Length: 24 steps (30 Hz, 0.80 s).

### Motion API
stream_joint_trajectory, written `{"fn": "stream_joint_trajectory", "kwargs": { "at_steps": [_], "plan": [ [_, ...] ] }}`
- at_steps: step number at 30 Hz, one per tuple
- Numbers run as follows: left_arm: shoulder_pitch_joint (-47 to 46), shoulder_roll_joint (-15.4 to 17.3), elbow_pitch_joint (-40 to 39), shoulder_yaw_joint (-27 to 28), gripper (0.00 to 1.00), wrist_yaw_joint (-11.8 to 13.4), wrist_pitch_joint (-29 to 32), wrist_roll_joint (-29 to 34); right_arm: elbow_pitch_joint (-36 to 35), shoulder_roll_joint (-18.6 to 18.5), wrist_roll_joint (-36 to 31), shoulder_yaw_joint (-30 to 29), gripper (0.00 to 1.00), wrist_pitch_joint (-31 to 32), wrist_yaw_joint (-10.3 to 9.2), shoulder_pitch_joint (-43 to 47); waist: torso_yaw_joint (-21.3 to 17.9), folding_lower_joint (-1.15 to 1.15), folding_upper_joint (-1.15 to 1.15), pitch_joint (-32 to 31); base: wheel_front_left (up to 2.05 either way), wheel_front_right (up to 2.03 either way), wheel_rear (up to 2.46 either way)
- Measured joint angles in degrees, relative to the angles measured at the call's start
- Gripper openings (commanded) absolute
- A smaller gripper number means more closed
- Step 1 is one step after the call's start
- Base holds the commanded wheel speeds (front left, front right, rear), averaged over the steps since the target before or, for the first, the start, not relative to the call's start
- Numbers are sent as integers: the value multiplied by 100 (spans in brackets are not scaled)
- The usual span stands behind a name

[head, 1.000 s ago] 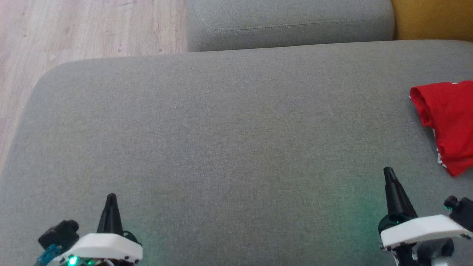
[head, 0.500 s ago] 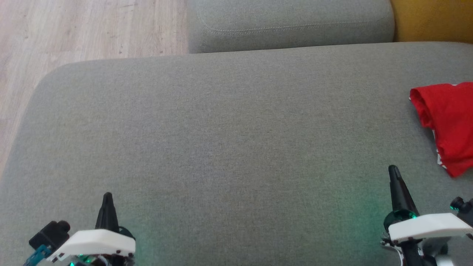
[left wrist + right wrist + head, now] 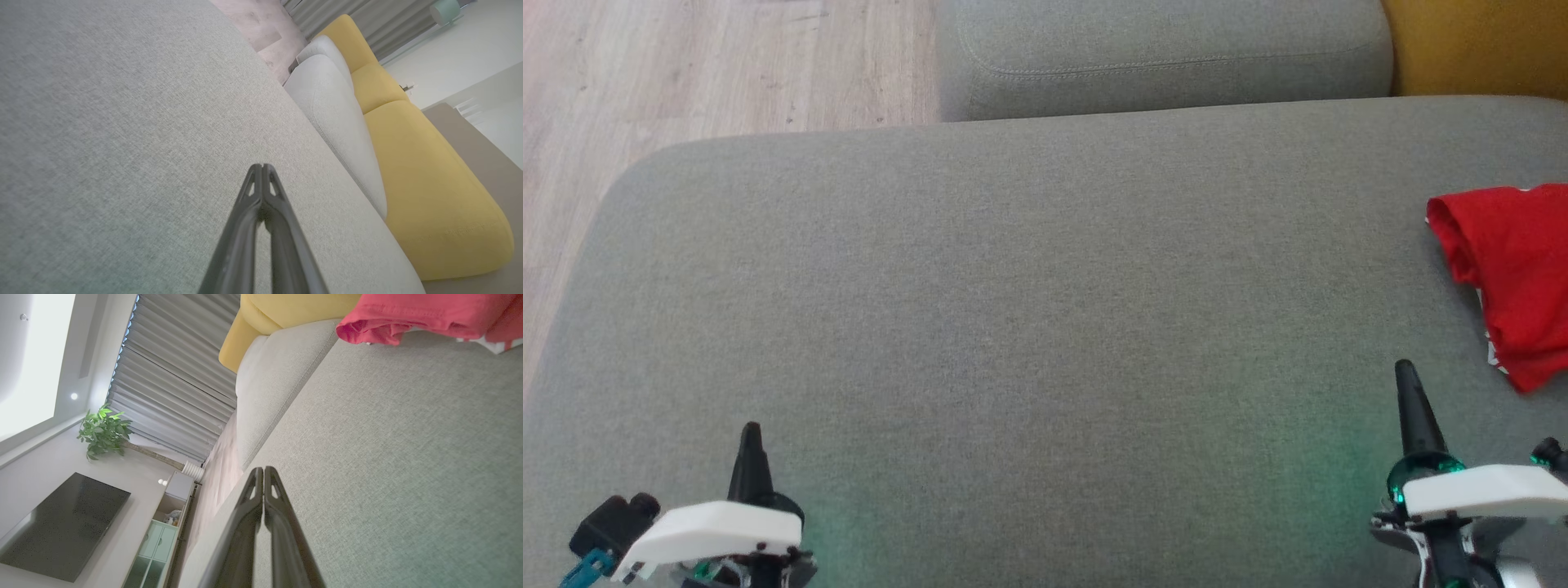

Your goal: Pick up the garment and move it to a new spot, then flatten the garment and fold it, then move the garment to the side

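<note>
The garment (image 3: 1515, 273) is red and lies bunched at the right edge of the grey sofa seat (image 3: 1029, 310), partly cut off by the head view's border. In the right wrist view the garment (image 3: 425, 314) lies at the top, well beyond the fingertips. My right gripper (image 3: 1403, 369) hovers low over the seat, below and left of the garment, shut and holding nothing; its tips (image 3: 263, 470) press together. My left gripper (image 3: 751, 429) sits at the lower left over bare cushion, also shut and empty, its tips (image 3: 261, 166) touching.
A grey back cushion (image 3: 1160, 49) borders the seat's far side, with a yellow cushion (image 3: 1478, 45) to its right. Wooden floor (image 3: 711, 65) lies beyond the seat's left and far-left edges. A television (image 3: 61, 526), cabinet and potted plant (image 3: 104, 430) stand farther off.
Both grippers have drawn slightly outward and up in the head view. The picture has shifted down a little. The garment has not moved on the seat.
</note>
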Motion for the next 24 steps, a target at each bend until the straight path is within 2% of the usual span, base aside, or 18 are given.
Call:
{"fn": "stream_joint_trajectory", "kwargs": {
  "at_steps": [24],
  "plan": [
    [-127,-242,51,441,0,-403,303,-1271,331,-20,1457,-124,0,55,0,-297,7,0,0,-59,0,0,0]
  ]
}}
